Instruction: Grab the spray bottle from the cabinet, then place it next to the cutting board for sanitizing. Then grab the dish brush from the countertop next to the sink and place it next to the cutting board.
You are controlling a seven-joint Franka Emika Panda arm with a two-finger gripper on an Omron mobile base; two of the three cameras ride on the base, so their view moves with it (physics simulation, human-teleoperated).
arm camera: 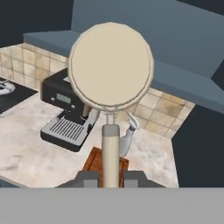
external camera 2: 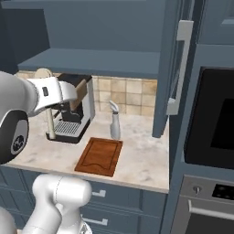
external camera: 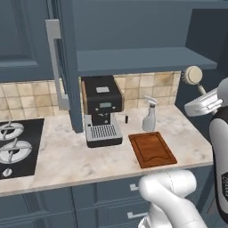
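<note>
The gripper (arm camera: 110, 177) is pinching the dish brush (arm camera: 110, 83) by the middle of its handle, the two dark tips pressed in on either side of the pale shaft. In the hand view the handle is running straight up from between the tips, and the round head is facing the camera. In the left base view the brush head (external camera: 193, 75) is showing high at the right, above the white hand and well above the countertop (external camera: 67, 156); in the right base view the handle (external camera 2: 49, 122) is hanging in front of the coffee machine (external camera 2: 73, 107), with the head up behind the forearm.

The spray bottle (external camera: 149, 116) is already standing upright on the stone, just beyond the far edge of the cutting board (external camera: 152, 148) and beside the coffee machine. The cabinet (external camera: 142, 60) door (external camera: 60, 67) is hanging open, with its shelf bare.

The relation that matters for the coming move is where the board lies from the held brush. In the hand view the cutting board (arm camera: 94, 164) is sitting low, behind the handle and partly hidden by it, so the board is lying ahead of and below the hand. The brush's long axis is running across the line of the fingers. It seems the arm needs to carry the brush down onto bare stone just beside the board. The side away from the bottle looks safer, since the bottle is standing close enough to be knocked
</note>
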